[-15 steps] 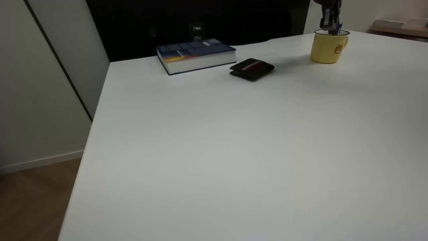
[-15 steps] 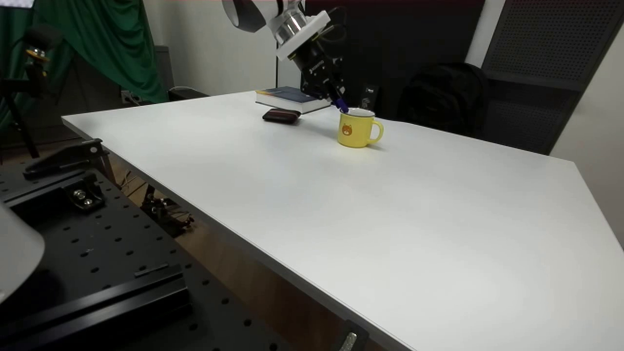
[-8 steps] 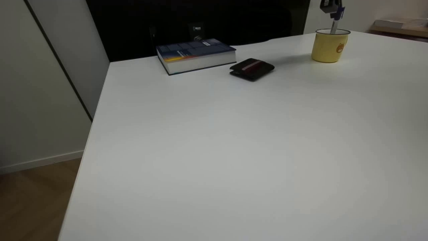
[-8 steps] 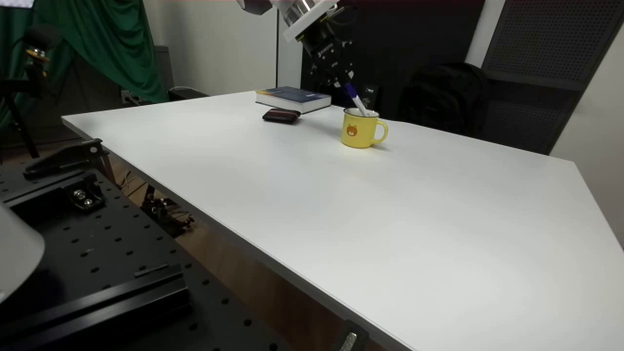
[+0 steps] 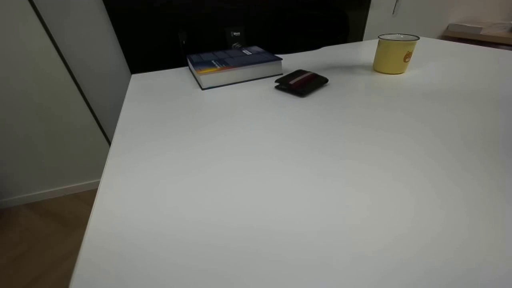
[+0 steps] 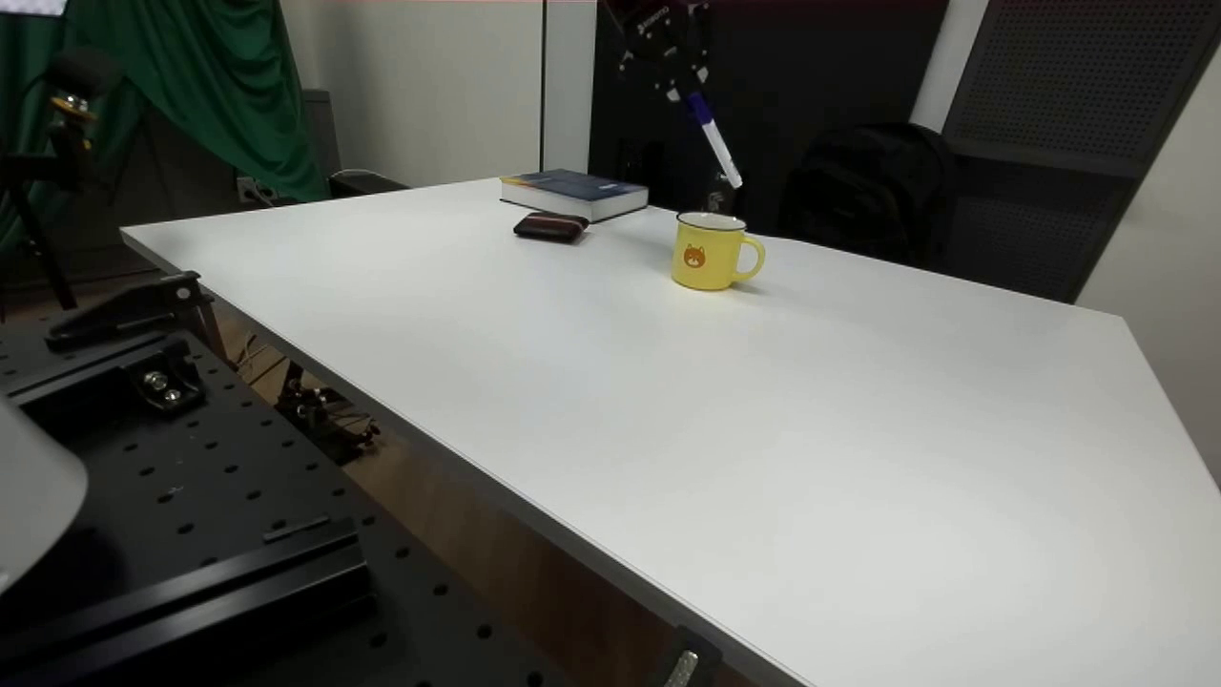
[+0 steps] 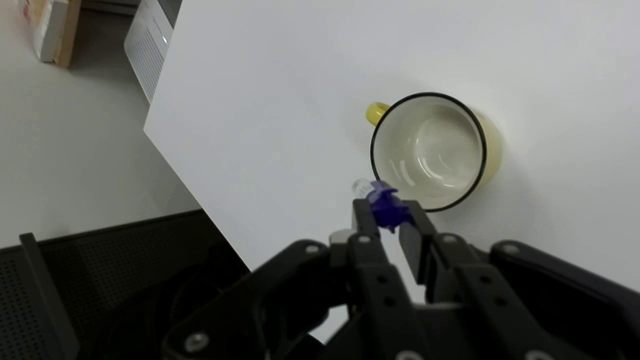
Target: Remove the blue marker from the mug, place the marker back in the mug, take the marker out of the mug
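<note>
The yellow mug stands upright on the table in both exterior views point(image 5: 392, 56) point(image 6: 704, 258); its pale inside shows empty in the wrist view, beside its yellow outer wall point(image 7: 493, 147). My gripper point(image 6: 689, 93) is shut on the cap end of the blue marker point(image 6: 717, 148), whose white barrel slants down, its tip above the mug's rim and clear of it. In the wrist view the fingers point(image 7: 391, 214) pinch the marker's dark blue cap point(image 7: 384, 199), with the mug just beyond. In an exterior view only a thin, unclear tip point(image 5: 395, 7) shows at the top edge.
A thick blue book lies at the table's far side in both exterior views point(image 5: 236, 66) point(image 6: 577, 196). A dark folded wallet lies between book and mug point(image 5: 302, 83) point(image 6: 551, 226). A dark backpack point(image 6: 863, 196) stands behind the table point(image 6: 668, 401).
My gripper has risen, drawing the marker up out of the mug; the barrel was inside it before. The mug has shifted and turned slightly. Book and wallet have not moved.
</note>
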`<state>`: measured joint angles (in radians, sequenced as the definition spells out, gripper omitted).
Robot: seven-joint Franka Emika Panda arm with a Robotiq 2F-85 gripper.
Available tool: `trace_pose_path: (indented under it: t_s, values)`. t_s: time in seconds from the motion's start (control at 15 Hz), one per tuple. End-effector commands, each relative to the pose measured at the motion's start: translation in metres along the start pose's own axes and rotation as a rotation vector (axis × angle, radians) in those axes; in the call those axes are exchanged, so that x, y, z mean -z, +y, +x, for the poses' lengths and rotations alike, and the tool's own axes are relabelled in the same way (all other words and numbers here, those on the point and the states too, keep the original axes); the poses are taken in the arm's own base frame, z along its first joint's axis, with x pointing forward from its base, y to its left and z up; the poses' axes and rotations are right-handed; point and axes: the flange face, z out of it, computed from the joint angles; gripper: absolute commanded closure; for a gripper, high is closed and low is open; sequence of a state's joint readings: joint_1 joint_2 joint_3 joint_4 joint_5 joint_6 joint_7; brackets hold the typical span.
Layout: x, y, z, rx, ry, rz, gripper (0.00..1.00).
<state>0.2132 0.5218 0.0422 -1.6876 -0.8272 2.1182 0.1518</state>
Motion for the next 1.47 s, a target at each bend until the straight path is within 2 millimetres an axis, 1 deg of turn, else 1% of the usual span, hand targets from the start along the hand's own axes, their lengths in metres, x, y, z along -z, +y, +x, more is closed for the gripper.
trace_pose_path:
  t_s: [0.0,0.07,0.2,0.4,0.73,1.07,1.4]
  values:
    - [0.025,0.009,-0.005,0.120,0.112,0.109,0.95]
    - [0.028,0.006,-0.004,0.157,0.142,0.143,0.95]
    - [0.027,-0.003,-0.004,0.234,0.197,0.211,0.95]
    - [0.016,-0.020,-0.006,0.345,0.270,0.325,0.95]
    - [-0.004,-0.047,-0.017,0.550,0.390,0.505,0.95]
    - [-0.022,-0.060,-0.024,0.760,0.517,0.682,0.95]
    - [-0.046,-0.073,-0.031,0.962,0.636,0.867,0.95]
